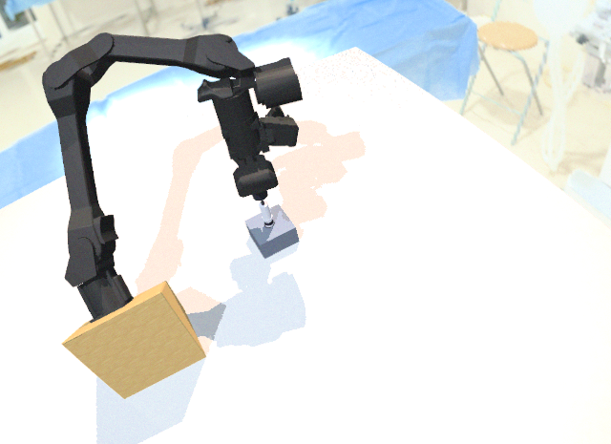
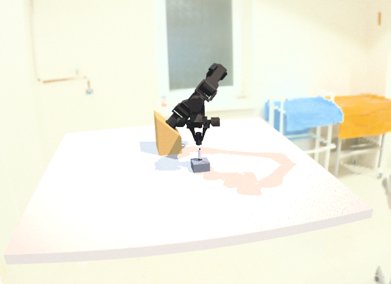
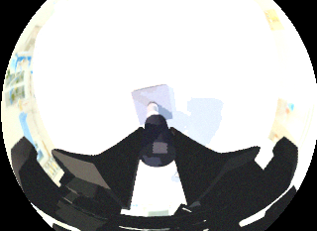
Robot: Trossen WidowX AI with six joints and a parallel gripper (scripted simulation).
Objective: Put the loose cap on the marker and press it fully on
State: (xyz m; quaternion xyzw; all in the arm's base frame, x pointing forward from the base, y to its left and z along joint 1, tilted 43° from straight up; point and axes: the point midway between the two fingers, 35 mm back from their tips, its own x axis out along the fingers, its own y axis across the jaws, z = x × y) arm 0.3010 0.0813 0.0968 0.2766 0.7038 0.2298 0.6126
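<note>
- A tall frosted window (image 2: 198,38) in a white frame sits in the cream wall (image 2: 95,54) behind the fingers.
- A thin pipe (image 2: 60,79) runs along that wall, left of the fingers in the exterior view.
- Right of the fingers there, trolleys draped in blue cloth (image 2: 303,112) and orange cloth (image 2: 363,113) stand on a pale floor (image 2: 357,186).
- Beyond the white desk (image 1: 444,282) in the top view stand a round wooden stool (image 1: 507,35) and a blue-covered table (image 1: 394,25).
- The light is bright and washed out.
</note>
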